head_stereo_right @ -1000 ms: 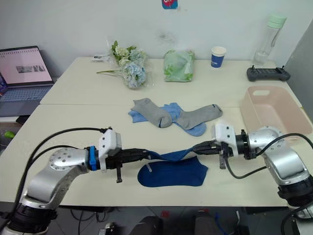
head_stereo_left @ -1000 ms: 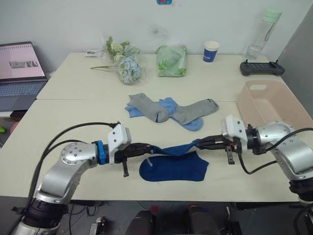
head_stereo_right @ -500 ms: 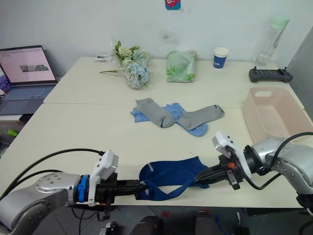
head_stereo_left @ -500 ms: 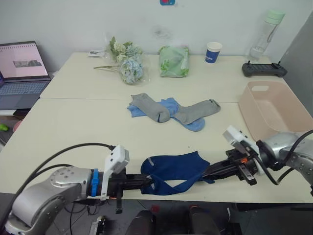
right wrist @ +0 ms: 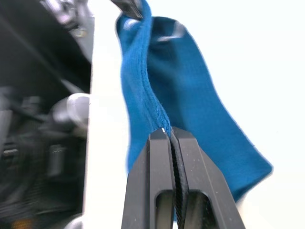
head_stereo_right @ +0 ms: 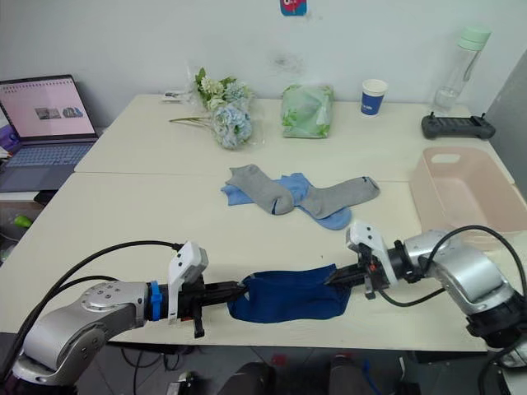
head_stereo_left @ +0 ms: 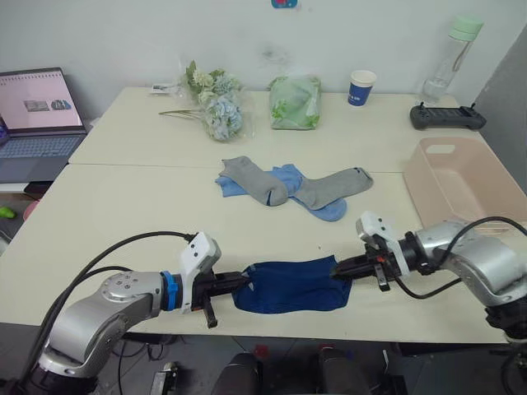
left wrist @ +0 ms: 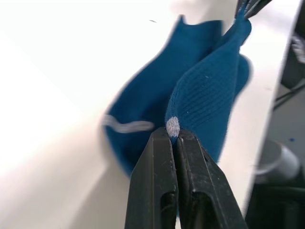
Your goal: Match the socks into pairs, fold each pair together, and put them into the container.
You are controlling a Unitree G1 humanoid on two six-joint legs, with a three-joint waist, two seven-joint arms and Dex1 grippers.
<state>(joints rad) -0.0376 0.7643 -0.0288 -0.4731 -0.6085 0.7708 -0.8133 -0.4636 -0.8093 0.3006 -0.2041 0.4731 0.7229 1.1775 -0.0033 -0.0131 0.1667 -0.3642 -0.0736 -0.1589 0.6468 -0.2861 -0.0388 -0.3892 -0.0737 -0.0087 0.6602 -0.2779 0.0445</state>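
Both pincers were pressed together on 1 soft-knit dark navy sock (head_stereo_left: 292, 284), the left pincer (head_stereo_left: 240, 282) at one end, the right pincer (head_stereo_left: 339, 268) at the other, over a second navy sock (left wrist: 143, 102) lying on the cream desk (head_stereo_left: 123, 214) near its front edge. The pale pink rectangular plastic tub (head_stereo_left: 461, 177) stood at the right.

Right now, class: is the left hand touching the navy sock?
Touching. The left wrist view shows the left hand pinching the navy sock at its edge.
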